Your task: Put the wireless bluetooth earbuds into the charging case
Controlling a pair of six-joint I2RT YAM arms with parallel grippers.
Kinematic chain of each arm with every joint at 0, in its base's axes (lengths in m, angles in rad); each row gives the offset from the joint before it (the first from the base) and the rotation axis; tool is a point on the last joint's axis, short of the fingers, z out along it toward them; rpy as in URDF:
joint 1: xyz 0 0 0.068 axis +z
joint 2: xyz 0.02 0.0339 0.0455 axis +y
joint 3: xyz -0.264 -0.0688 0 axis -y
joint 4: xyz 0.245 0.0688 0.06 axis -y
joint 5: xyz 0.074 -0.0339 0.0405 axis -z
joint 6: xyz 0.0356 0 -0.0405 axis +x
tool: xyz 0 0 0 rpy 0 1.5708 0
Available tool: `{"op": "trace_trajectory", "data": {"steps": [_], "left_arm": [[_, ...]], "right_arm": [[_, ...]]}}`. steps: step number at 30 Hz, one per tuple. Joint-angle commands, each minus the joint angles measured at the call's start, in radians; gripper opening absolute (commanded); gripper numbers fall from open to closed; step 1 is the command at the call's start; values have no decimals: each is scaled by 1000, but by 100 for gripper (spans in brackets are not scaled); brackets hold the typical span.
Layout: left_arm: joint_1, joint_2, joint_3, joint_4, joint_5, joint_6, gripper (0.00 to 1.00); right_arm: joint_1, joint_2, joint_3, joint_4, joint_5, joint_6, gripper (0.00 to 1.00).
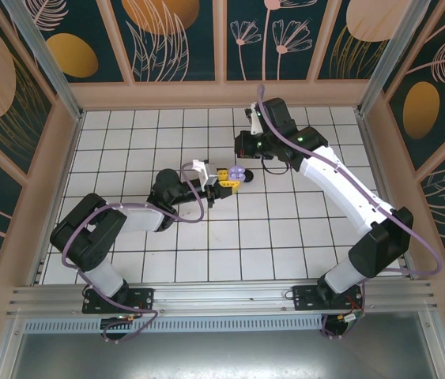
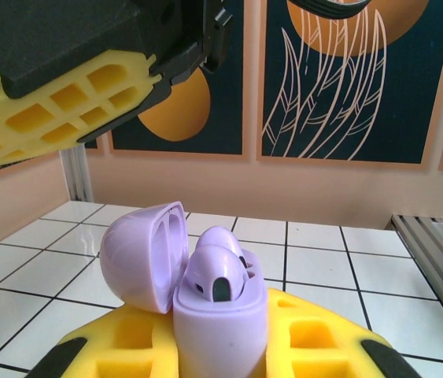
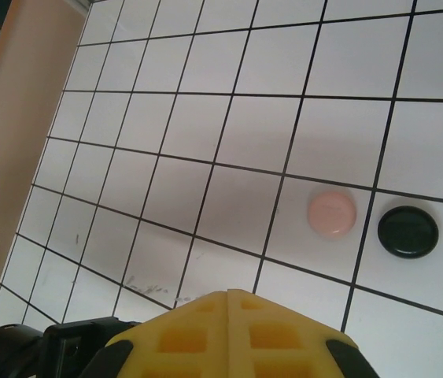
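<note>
Two purple earbuds sit head-up in the open purple charging case, their rounded tops standing above the rim. The hinged lid is tipped open to the left in the left wrist view. The left gripper is clenched on the case's lower body, with a yellow finger pressed to each side, and holds it over the white tiled table near the middle of the workspace. The right gripper is clamped closed on nothing, its two yellow pads meeting along a seam. Seen from the left wrist, it hangs above and to the left of the case, apart from it. Under the right wrist camera, a pink case and a black case lie closed on the tiles — just beside each other, not touching.
</note>
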Motion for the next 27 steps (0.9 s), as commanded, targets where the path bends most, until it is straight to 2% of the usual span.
{"op": "trace_trajectory", "data": {"steps": [1,15,27], "left_arm": [[0,13,27,21,7,21,0],[0,18,45,14,-10,32,0],[-2,12,48,-8,-35,39,0]], "right_arm": [[10,10,11,-29,-20,-9,0],[52,-5,-83,-61,-18,-25,0],[98,-162,-227,-57,-42,40,0]]}}
